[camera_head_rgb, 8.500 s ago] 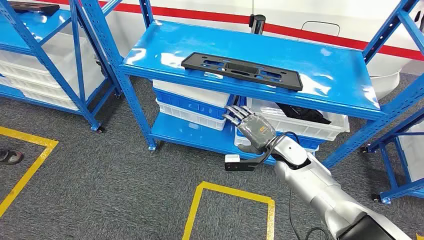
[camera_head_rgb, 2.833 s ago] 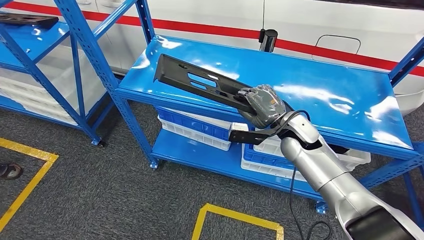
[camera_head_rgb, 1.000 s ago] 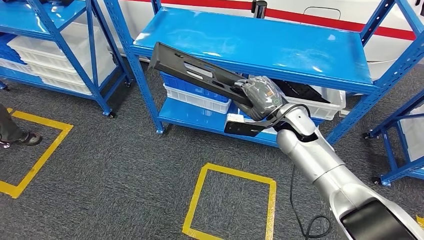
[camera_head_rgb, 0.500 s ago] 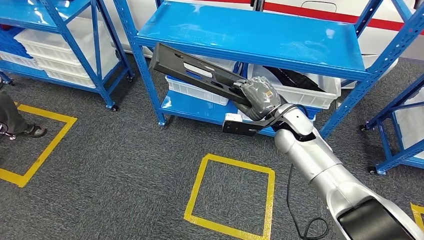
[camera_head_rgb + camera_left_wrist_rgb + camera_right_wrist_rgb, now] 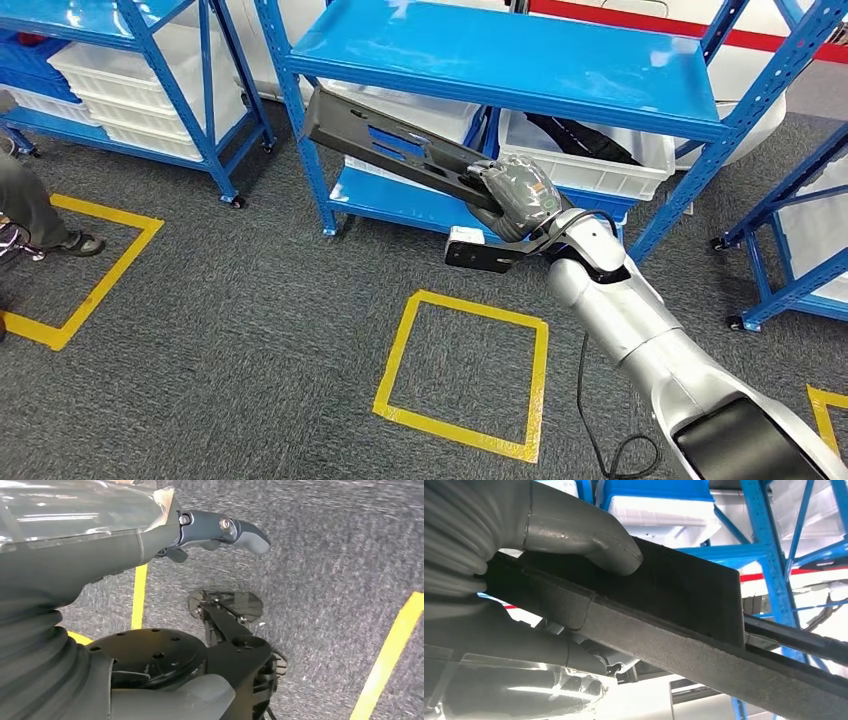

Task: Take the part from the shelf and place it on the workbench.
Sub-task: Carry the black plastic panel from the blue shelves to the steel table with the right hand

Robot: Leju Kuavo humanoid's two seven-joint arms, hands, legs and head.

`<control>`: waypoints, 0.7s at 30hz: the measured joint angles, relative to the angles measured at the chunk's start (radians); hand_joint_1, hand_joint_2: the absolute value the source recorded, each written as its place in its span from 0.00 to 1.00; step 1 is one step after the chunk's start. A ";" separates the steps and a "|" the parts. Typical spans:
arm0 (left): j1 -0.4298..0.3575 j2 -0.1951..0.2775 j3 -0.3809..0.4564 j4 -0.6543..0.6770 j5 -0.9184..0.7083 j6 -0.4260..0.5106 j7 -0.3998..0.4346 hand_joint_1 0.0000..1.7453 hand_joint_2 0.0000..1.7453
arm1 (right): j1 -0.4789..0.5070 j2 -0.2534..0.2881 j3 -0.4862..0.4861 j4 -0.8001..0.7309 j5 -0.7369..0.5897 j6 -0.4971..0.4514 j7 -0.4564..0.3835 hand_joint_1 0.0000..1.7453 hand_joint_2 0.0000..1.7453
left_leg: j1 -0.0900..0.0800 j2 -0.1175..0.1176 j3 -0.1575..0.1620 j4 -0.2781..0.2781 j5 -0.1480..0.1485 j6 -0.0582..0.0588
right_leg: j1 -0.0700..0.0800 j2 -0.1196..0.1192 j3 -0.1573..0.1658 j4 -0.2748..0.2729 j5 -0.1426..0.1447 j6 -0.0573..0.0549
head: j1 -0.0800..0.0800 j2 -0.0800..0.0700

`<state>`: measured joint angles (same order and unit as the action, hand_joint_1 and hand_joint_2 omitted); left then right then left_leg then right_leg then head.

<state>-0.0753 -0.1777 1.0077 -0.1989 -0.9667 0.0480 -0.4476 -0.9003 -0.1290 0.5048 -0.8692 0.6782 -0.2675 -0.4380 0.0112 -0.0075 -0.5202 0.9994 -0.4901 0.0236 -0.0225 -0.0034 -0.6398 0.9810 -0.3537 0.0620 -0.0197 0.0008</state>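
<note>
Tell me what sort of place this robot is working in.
Most likely a factory or warehouse training floor. Blue steel shelves hold white storage bins, yellow tape squares mark standing spots on grey carpet, and the right hand carries a long black part away from the shelf.

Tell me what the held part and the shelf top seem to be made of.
Part: probably moulded black plastic, matte; in the right wrist view its surface looks finely grained, with no shine. The right hand grips one end. Shelf top: likely painted sheet metal, glossy blue, showing bright reflections.
</note>
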 joint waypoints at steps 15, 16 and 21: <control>-0.001 0.000 0.000 0.001 -0.008 -0.006 -0.004 0.00 1.00 | 0.029 -0.025 -0.022 -0.028 0.011 0.002 0.007 1.00 1.00 | -0.025 0.012 -0.187 -0.022 0.209 0.024 | 0.026 0.000 0.190 -0.021 -0.179 -0.044 | 0.004 0.000; 0.000 0.001 0.000 0.001 -0.008 -0.006 -0.004 0.00 1.00 | 0.030 -0.024 -0.022 -0.028 0.012 0.003 0.007 1.00 1.00 | -0.023 0.010 -0.194 -0.017 0.199 0.018 | 0.020 -0.001 0.182 -0.022 -0.168 -0.052 | 0.004 0.000; 0.004 0.002 0.000 0.001 -0.007 -0.003 -0.003 0.00 1.00 | 0.031 -0.016 -0.023 -0.027 0.015 0.008 0.007 1.00 1.00 | 0.000 0.005 -0.259 0.244 -0.020 -0.018 | 0.009 -0.006 0.113 -0.018 -0.094 -0.076 | -0.005 0.000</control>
<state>-0.0710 -0.1752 1.0079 -0.1984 -0.9738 0.0452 -0.4510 -0.8694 -0.1447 0.4823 -0.8965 0.6935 -0.2594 -0.4311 0.0111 -0.0029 -0.7792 1.2439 -0.5096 0.0059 -0.0131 -0.0094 -0.5272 0.9627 -0.4478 -0.0144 -0.0246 0.0008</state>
